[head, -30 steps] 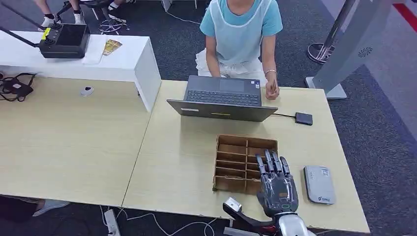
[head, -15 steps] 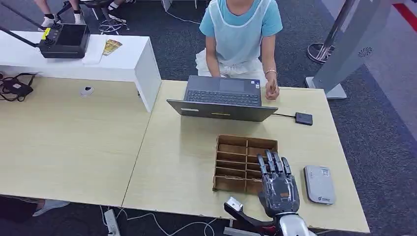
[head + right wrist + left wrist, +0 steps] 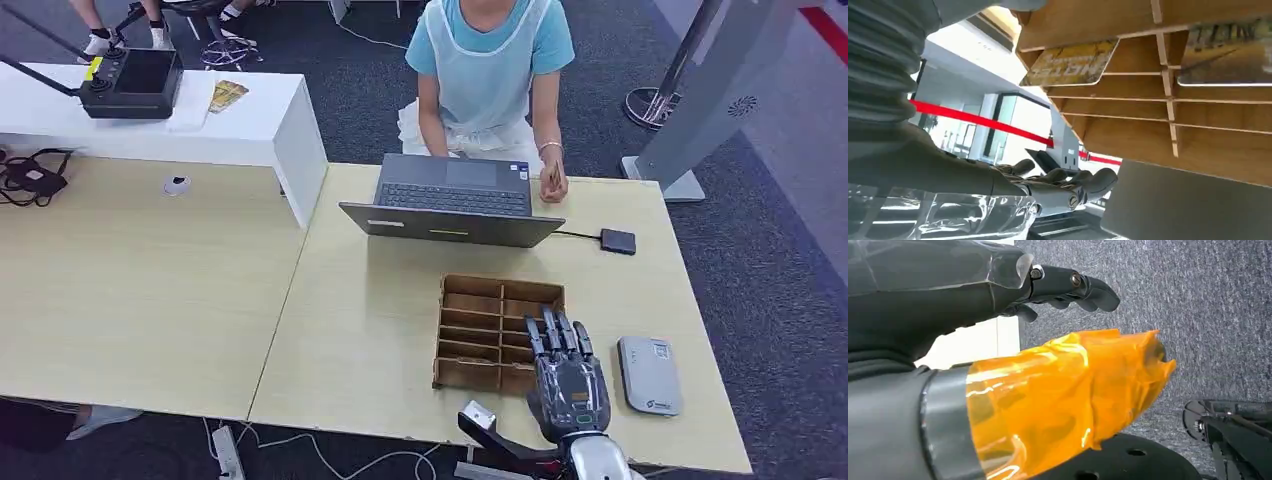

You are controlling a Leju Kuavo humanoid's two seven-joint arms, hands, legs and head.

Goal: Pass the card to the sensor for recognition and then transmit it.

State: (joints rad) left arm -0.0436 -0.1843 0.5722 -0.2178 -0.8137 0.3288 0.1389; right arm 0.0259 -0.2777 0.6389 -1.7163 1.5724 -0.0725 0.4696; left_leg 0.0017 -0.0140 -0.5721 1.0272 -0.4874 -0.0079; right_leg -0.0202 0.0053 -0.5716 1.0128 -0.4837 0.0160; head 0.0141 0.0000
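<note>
Cards, thin glossy yellow-printed rectangles with rounded corners, standing in the slots of the brown compartmented wooden organiser box (image 3: 498, 333) near the front edge of the pale laminate table (image 3: 370, 330).

Head view: right hand (image 3: 567, 377), dark grey with glossy segmented fingers, extended flat over the box's near right corner, fingers straight and slightly spread, grasping nothing. Compared with a second ago, has slid a little toward the table's front edge; box and everything else unmoved. Just right of the hand, apart from it, a flat light-grey rounded-rectangle card sensor (image 3: 649, 375). Beyond the box, an open dark-grey laptop (image 3: 453, 200), with a thin cable running to a small black square adapter (image 3: 618, 241). Behind the laptop, a person in a light-blue shirt and pale apron (image 3: 490, 70), one hand resting at the laptop's corner.

Left wrist view: left hand (image 3: 998, 290) matte black, fingers (image 3: 1073, 287) stretched out and slightly bent over speckled grey carpet (image 3: 1208, 315), empty; thumb wrapped in crinkled translucent orange film (image 3: 1063, 395).

Right wrist view: box seen close, smooth thin wooden dividers forming rows of cells; one yellow card (image 3: 1073, 63) leaning in a cell, lettering blurred, a second card (image 3: 1228, 52) in the neighbouring cell. Right hand's fingers (image 3: 1063, 182) lying straight alongside the box, clear of both cards.
</note>
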